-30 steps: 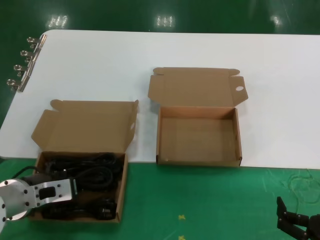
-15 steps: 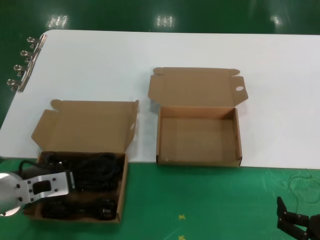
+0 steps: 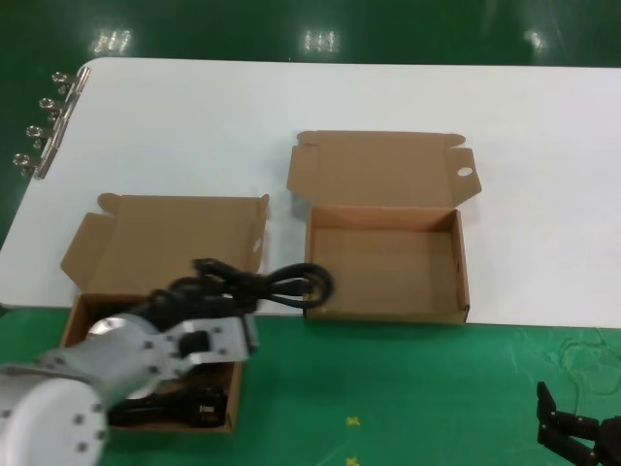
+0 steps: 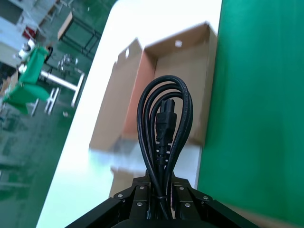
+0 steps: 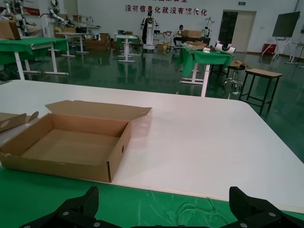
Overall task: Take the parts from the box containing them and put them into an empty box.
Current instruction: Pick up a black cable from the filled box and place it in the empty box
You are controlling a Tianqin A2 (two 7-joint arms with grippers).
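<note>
A coiled black power cord (image 3: 262, 283) is hanging in the air, clamped in the left pincer (image 4: 159, 192), its looped end reaching toward the near left corner of the empty box (image 3: 385, 262). Below the arm, the box with slanted lid wings (image 3: 160, 254) is sitting half on the white desk (image 3: 291, 107), with another plug-ended cord (image 3: 179, 408) lying inside. The right pincer (image 5: 161, 209) is idling with its fingers spread wide over the green mat (image 3: 408, 388), near the desk's front edge.

black power cord (image 3: 267, 283), brown cardboard boxes (image 3: 383, 262), green mat (image 3: 408, 388), white table (image 3: 291, 107)
</note>
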